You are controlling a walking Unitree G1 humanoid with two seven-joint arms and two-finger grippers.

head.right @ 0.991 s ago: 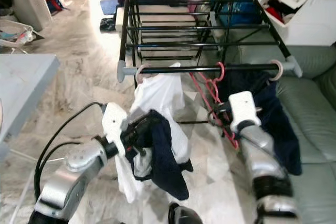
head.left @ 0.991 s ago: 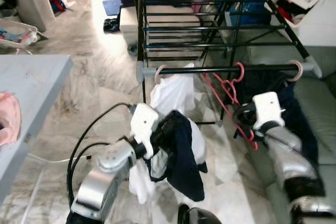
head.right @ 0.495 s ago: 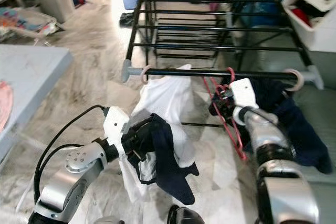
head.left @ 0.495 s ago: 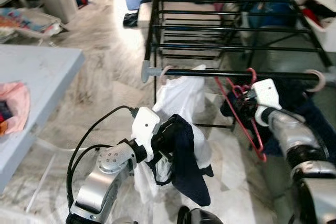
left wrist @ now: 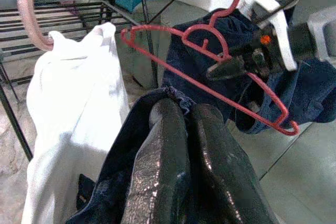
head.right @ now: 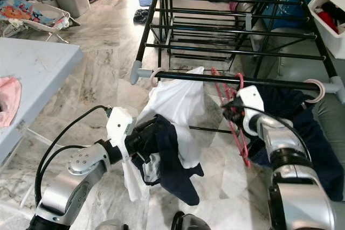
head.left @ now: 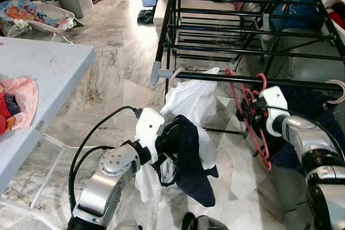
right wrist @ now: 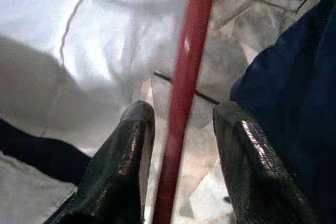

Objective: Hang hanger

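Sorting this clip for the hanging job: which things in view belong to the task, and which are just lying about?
Part of the job:
red hanger, hooked on the rail
rack rail
right gripper, open around the hanger
left gripper, shut on dark garment

Lying about:
white shirt hanging on the rail
grey table
pink cloth

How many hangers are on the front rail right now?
3: a pale pink one at the left end holding the white shirt, the red one mid-rail, a pale pink one at the right. Clothes may hide others.
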